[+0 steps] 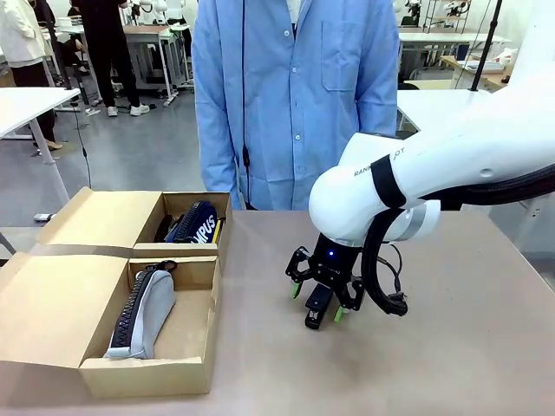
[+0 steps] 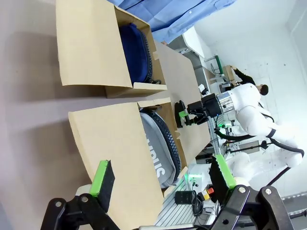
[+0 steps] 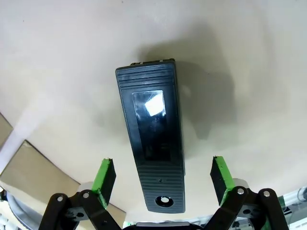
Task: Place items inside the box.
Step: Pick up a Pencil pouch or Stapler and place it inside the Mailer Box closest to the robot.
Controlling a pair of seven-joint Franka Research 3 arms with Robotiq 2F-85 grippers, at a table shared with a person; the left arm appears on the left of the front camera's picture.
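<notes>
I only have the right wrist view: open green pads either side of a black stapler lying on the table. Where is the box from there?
Observer: The box sits open on the robot's left side of the table, apart from the stapler.
Operator: Anything in it yet?
Observer: A grey pouch in the near compartment, a navy pouch in the far one.
Operator: And the left arm?
Observer: The left gripper is open, facing the box, with nothing between its pads.

Beige table (image 1: pixel 451 347), open cardboard box (image 1: pixel 52 303) at left, 1 black stapler (image 3: pixel 152 139) near the middle
</notes>
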